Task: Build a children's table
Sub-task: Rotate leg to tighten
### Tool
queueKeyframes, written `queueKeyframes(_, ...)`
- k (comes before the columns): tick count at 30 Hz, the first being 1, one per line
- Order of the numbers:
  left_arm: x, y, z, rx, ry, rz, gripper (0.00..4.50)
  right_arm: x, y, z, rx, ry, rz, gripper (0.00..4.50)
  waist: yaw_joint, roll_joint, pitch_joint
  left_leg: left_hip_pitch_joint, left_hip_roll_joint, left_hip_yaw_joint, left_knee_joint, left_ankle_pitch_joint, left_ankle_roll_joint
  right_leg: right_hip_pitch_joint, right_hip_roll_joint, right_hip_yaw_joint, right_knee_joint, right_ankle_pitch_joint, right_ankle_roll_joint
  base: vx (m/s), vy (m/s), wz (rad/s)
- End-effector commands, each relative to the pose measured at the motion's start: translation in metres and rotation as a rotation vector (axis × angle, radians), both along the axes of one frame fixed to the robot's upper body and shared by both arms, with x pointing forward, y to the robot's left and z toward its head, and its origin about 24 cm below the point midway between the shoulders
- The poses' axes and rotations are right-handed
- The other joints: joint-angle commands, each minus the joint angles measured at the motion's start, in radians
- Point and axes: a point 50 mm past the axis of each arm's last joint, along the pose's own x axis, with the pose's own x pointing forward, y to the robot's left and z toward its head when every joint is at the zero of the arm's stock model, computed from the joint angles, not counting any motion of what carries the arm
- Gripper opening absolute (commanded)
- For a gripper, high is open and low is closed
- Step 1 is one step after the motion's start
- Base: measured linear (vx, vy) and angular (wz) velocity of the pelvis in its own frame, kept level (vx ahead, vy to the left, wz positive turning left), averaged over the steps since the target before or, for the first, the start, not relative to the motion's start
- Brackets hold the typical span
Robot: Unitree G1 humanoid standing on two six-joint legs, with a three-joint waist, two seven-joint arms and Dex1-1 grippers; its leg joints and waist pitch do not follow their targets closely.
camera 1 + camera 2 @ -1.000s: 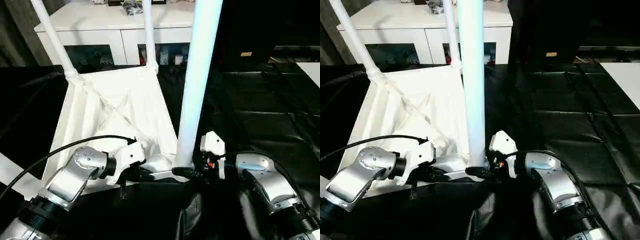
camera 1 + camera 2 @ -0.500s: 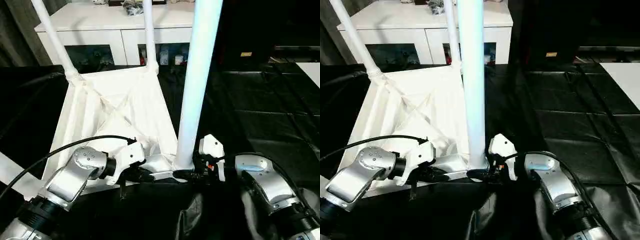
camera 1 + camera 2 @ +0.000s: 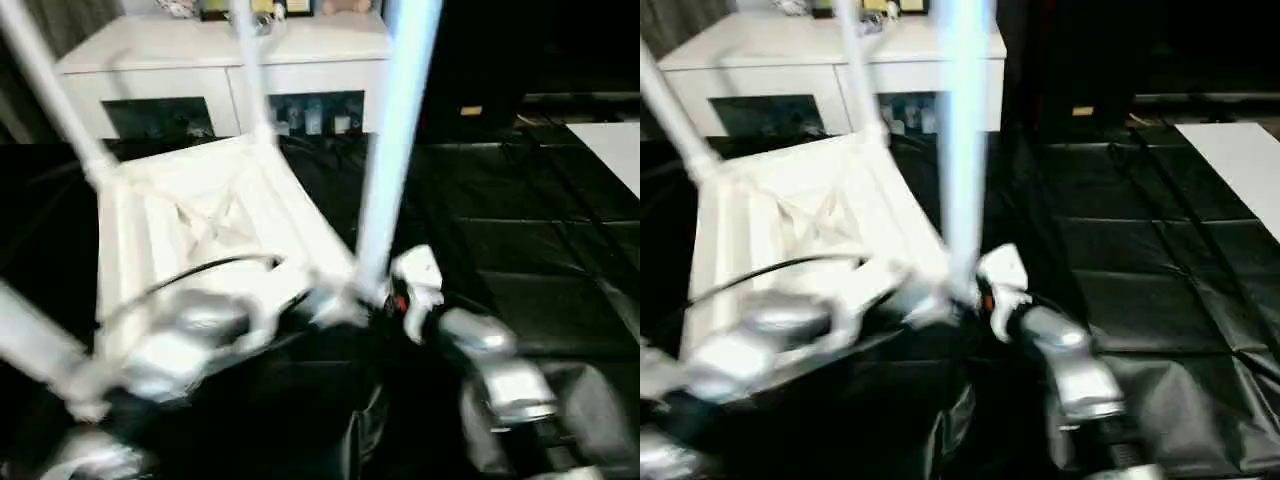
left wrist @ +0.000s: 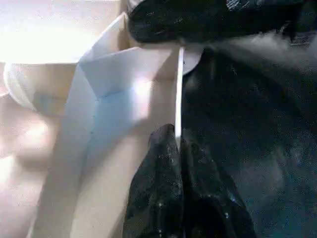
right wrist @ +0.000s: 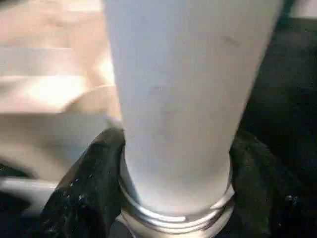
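Both head views are smeared, so the left forearm (image 3: 190, 340) is just a silver streak and its tool is lost in the blur. The near leg (image 3: 395, 140) and the two far legs run off the top edge. The small stuff behind the cabinet (image 3: 220, 60) glass is too fuzzy to tell.

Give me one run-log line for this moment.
left gripper: shut on tabletop rim | right gripper: fingers around near leg base | table upside down
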Motion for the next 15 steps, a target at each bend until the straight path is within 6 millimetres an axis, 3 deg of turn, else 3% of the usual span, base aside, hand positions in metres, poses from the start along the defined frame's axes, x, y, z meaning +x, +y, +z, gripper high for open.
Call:
queueKeyframes(1,0.003,0.003,-0.018,0.076,0.033,0.112,0.0,-0.003,-0.005,-0.018,-0.094,0.068,-0.116,2.69,0.002,-0.012,-0.036,0.006,0.048,-0.022,-0.081,-0.191,-0.004,0.024,-0.08,0.051,-0.096,-0.181,-0.206,0.0,0.0,0.0)
queueKeyframes(3,0.008,-0.003,-0.021,0.103,0.013,0.125,0.0,-0.002,0.0,-0.019,-0.099,0.06,-0.15,2.69,0.006,-0.008,-0.038,0.007,0.046,-0.02,-0.077,-0.184,0.003,0.021,-0.082,0.055,-0.099,-0.171,-0.201,0.0,0.0,0.0)
queueKeyframes(5,0.008,-0.004,-0.021,0.111,0.011,0.128,0.0,-0.002,0.002,-0.019,-0.098,0.061,-0.153,2.69,0.01,-0.007,-0.04,0.001,0.048,-0.023,-0.079,-0.168,0.011,0.027,-0.081,0.054,-0.094,-0.13,-0.196,0.0,0.0,0.0)
queueKeyframes(6,0.007,-0.004,-0.022,0.123,0.014,0.113,0.0,-0.002,0.009,-0.014,-0.018,0.049,-0.113,2.69,0.011,-0.001,-0.04,-0.004,0.049,-0.025,-0.081,-0.167,0.016,0.029,-0.082,0.051,-0.091,-0.122,-0.19,0.0,0.0,0.0)
queueKeyframes(8,0.006,-0.002,-0.022,0.125,0.015,0.087,0.0,-0.002,0.011,-0.006,0.046,0.006,-0.098,3.24,0.013,-0.002,-0.04,-0.004,0.051,-0.025,-0.083,-0.188,0.02,0.029,-0.085,0.052,-0.093,-0.132,-0.182,0.0,0.0,0.0)
queueKeyframes(9,0.006,-0.001,-0.022,0.119,0.022,0.087,0.0,-0.002,0.01,-0.002,0.04,-0.025,-0.1,3.38,0.013,0.006,-0.04,-0.004,0.052,-0.027,-0.084,-0.187,0.018,0.028,-0.085,0.051,-0.091,-0.123,-0.183,0.0,0.0,0.0)
queueKeyframes(10,0.006,0.0,-0.022,0.125,0.012,0.072,0.0,-0.002,0.009,0.0,0.034,-0.041,-0.092,3.41,0.012,0.001,-0.04,-0.005,0.052,-0.026,-0.084,-0.179,0.017,0.029,-0.082,0.05,-0.091,-0.102,-0.184,0.0,0.0,0.0)
queueKeyframes(12,0.005,0.001,-0.022,0.124,0.005,0.045,0.0,-0.001,0.007,0.006,0.038,-0.071,-0.086,3.65,0.011,0.002,-0.041,-0.007,0.051,-0.027,-0.084,-0.171,0.021,0.032,-0.083,0.049,-0.09,-0.077,-0.185,0.0,0.0,0.0)
queueKeyframes(15,0.005,0.002,-0.022,0.109,-0.019,-0.006,0.0,0.0,-0.002,0.017,0.035,-0.141,-0.096,3.75,0.005,-0.002,-0.039,-0.006,0.051,-0.027,-0.087,-0.186,0.021,0.032,-0.083,0.048,-0.094,-0.105,-0.185,0.0,0.0,0.0)
